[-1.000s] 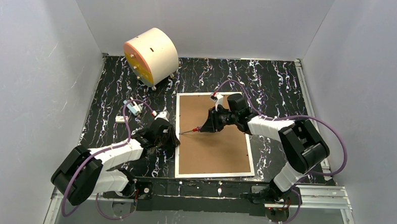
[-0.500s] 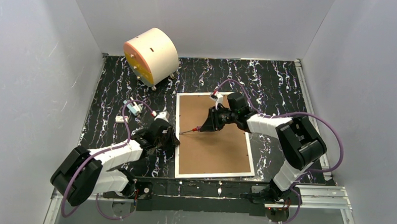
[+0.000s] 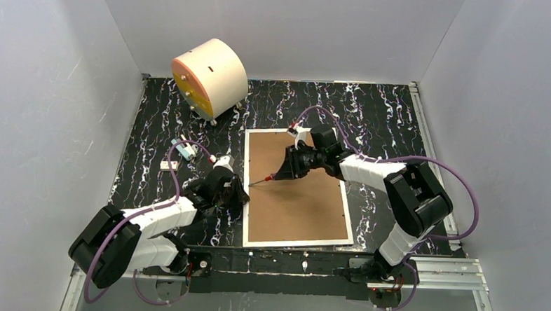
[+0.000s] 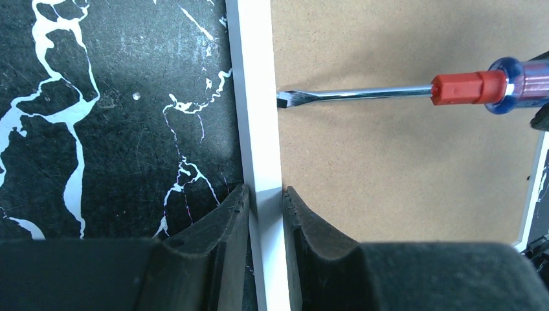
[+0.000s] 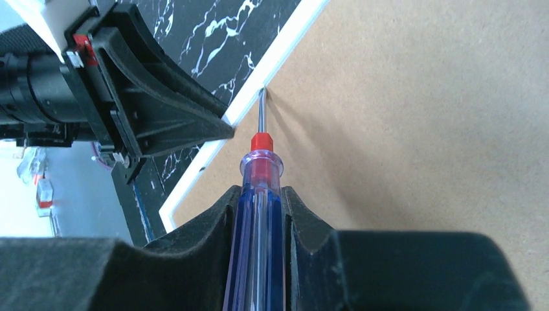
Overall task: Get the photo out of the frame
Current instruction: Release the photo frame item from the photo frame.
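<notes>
The frame (image 4: 256, 97) lies face down near the middle of the black marbled worktop (image 3: 373, 111), its brown backing board (image 3: 295, 205) upward. The left gripper (image 4: 266, 194) has its jaws closed narrowly across the white rim on the frame's left side, one finger on the worktop side and one on the board side. This looks meant to pin the frame so it cannot slide under a sideways push.

The right gripper (image 5: 259, 194) reaches in from the right, jaws clamped on the blue handle of a screwdriver (image 4: 362, 95). The flat tip sits at the seam where the board meets the left rim, just far of the left jaws. Held low and nearly flat, the blade is placed to lever the board's edge up.

The photo is not visible; I judge it lies inside the frame beneath the board, which is seated all round. A cream cylinder (image 3: 209, 77) stands at the far left, and nothing shows what it holds.
</notes>
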